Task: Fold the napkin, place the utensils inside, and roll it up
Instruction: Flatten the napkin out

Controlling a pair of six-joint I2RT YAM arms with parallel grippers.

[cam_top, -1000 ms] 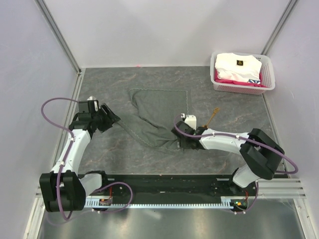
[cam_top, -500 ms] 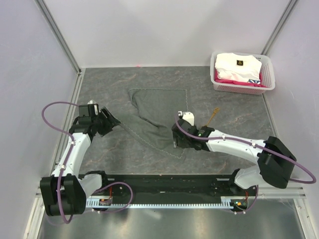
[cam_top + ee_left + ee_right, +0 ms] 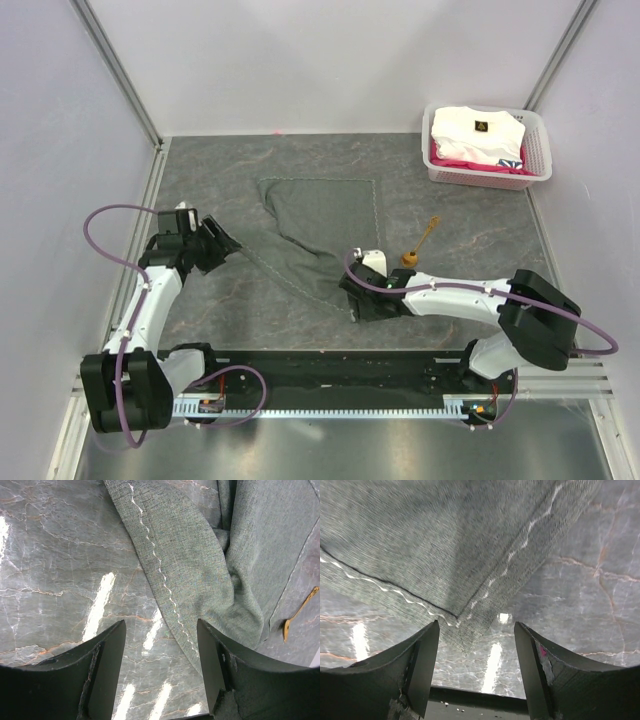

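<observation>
Right gripper (image 3: 476, 630) has slid back toward 6 o'clock, jaws wide over the near corner of the rumpled mid-table napkin (image 3: 318, 215) without pinching it, left gripper (image 3: 161, 630) hangs open at its 9 o'clock hem, the spoon (image 3: 424, 238) now lies uncovered at 3 o'clock, and the fold looks not yet made.

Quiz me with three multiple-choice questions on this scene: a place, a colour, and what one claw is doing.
1. Where does the spoon lie? A on the bare table beside the napkin; B inside the napkin; C in a gripper.
2. The spoon's colour? A silver; B gold; C black.
3. The right gripper is: A shut on the spoon; B shut on the napkin; C open over a napkin corner.
Answers: 1 A, bare table surrounds it; 2 B, it gleams golden; 3 C, its fingers stand apart, pinching nothing.
</observation>
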